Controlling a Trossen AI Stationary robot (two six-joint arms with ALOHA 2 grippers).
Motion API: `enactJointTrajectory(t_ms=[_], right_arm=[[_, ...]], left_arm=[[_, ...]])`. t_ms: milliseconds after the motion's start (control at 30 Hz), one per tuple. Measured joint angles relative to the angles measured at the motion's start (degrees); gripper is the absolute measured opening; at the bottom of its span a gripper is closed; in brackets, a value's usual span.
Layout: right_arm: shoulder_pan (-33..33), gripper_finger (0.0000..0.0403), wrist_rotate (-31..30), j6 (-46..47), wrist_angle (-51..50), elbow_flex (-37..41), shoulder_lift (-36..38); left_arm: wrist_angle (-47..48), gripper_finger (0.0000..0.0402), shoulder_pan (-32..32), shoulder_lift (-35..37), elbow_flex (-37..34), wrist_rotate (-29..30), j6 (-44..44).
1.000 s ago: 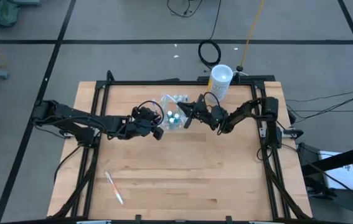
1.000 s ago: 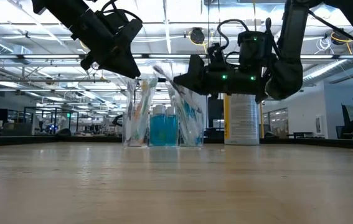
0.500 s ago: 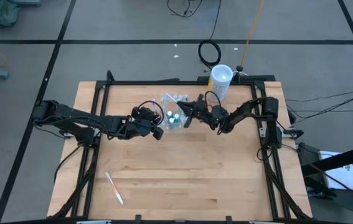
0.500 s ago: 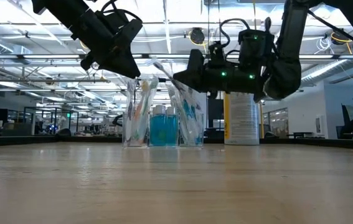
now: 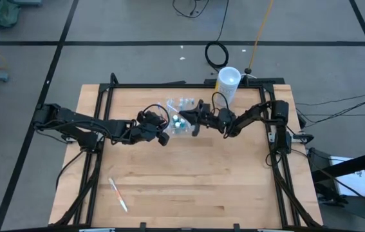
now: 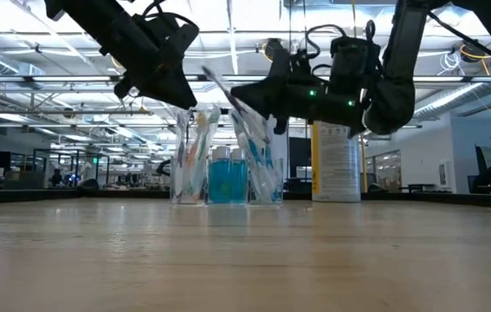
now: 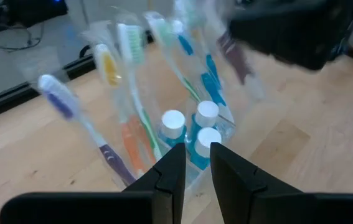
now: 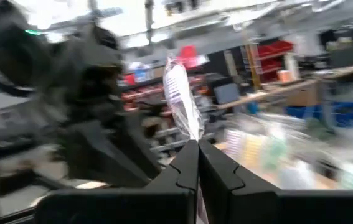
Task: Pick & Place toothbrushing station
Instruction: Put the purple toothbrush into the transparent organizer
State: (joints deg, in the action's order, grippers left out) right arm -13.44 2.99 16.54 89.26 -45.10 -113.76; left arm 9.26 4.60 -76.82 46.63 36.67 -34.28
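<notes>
we see the clear holder [image 5: 177,116] standing on the worktop [image 5: 188,187] near the middle of its far edge, upright, with the two arms meeting over it from either side. in the low view it shows as a clear cup [image 6: 225,169] with teal toothpaste tubes [image 6: 226,178] in its middle and wrapped toothbrushes [image 6: 195,152] leaning outward on both sides. the left wrist view looks down on three white caps [image 7: 196,123] clustered inside the holder, with yellow, purple and blue-headed brushes fanned around them.

our right gripper [image 5: 185,116] hangs above the holder's right side; its fingers are pressed together on a wrapped toothbrush [image 8: 182,102], whose clear wrapper sticks up beyond the fingertips in the right wrist view. in the low view that toothbrush [image 6: 228,97] slants up out of the bunch, its lower end among the other brushes.

our left gripper [image 5: 163,134] hovers just beside the holder's left side, above the table, its fingers a narrow gap apart and holding nothing.

a white canister [image 5: 228,84] stands at the far edge, to the right of the holder. one loose toothbrush [image 5: 118,194] lies well apart, near the front left corner.
</notes>
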Motion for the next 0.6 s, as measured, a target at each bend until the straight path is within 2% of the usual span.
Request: enactJointTrajectory(t_ms=[167,233,433,600], right_arm=[[0.4,0.0,8.9,-0.1,-2.2,0.2,3.0],[0.9,0.0,10.7,-0.4,-3.7,0.3,4.2],[1.6,0.0,11.3,-5.5,-7.8,1.9,9.5],[1.6,0.0,10.5,-5.8,-11.7,3.6,13.5]], left_arm=[[-0.8,0.0081,0.0,0.0,0.0,-0.8,8.7],[-2.9,0.0082,-0.1,0.0,0.0,-1.1,13.6],[-11.3,0.0095,-0.1,0.0,0.0,-7.3,28.0],[-16.8,0.0139,-0.2,0.0,0.0,-11.4,33.9]])
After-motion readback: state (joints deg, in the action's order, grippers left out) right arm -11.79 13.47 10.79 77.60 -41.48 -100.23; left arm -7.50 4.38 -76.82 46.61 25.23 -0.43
